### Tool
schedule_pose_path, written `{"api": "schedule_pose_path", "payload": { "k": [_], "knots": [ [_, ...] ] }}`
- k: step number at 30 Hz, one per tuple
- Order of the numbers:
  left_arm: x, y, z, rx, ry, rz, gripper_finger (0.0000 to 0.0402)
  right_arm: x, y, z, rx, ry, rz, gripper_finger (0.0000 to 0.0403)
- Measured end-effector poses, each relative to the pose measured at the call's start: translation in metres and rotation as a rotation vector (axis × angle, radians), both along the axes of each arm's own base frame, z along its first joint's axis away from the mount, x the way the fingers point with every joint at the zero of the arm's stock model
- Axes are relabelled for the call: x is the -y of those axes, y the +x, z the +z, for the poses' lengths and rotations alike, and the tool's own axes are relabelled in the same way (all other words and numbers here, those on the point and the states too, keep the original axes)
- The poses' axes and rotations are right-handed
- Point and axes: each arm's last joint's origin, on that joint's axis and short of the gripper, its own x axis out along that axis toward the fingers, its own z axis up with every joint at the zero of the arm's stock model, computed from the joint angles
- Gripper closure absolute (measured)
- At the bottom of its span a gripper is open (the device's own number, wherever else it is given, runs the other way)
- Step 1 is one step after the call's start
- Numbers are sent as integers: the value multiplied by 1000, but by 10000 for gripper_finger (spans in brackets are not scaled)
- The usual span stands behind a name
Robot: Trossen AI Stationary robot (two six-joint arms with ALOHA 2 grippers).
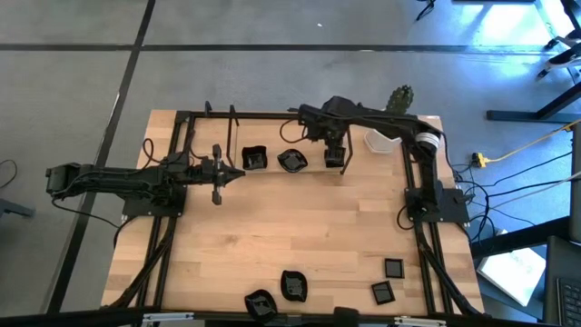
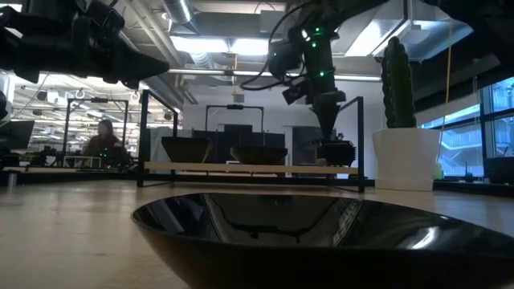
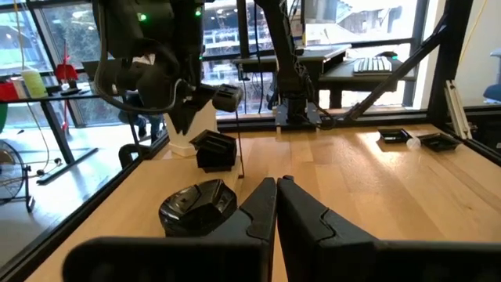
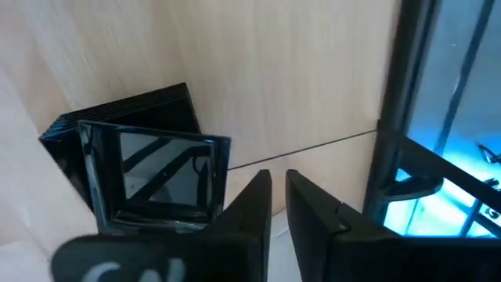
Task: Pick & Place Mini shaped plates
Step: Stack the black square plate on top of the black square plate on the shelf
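Wooden table point(image 1: 300, 227): square plate stack point(image 4: 129, 168) just beside right gripper point(image 4: 278, 184) jaws.

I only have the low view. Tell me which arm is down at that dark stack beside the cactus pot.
Observer: The right gripper, at the stack of square plates.
Operator: Report the other gripper.
Observer: The left gripper is shut and empty, left of the wavy plate.
Operator: Count the plates along my near edge.
Observer: Four near plates, two of them flat squares.
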Motion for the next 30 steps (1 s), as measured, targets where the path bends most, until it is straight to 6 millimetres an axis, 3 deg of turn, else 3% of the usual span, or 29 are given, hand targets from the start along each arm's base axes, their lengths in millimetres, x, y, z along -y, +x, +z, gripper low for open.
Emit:
{"api": "schedule_pose_path", "payload": {
  "k": [11, 24, 30],
  "knots": [
    [0, 0, -1, -13, -3, 0, 395, -2, 7, -9, 62, 159, 34, 361],
    [0, 0, -1, -13, -3, 0, 395, -4, 10, -9, 68, 140, 65, 361],
    [0, 0, -1, -13, -3, 0, 392, -6, 5, 9, 133, 111, 88, 361]
  ]
}}
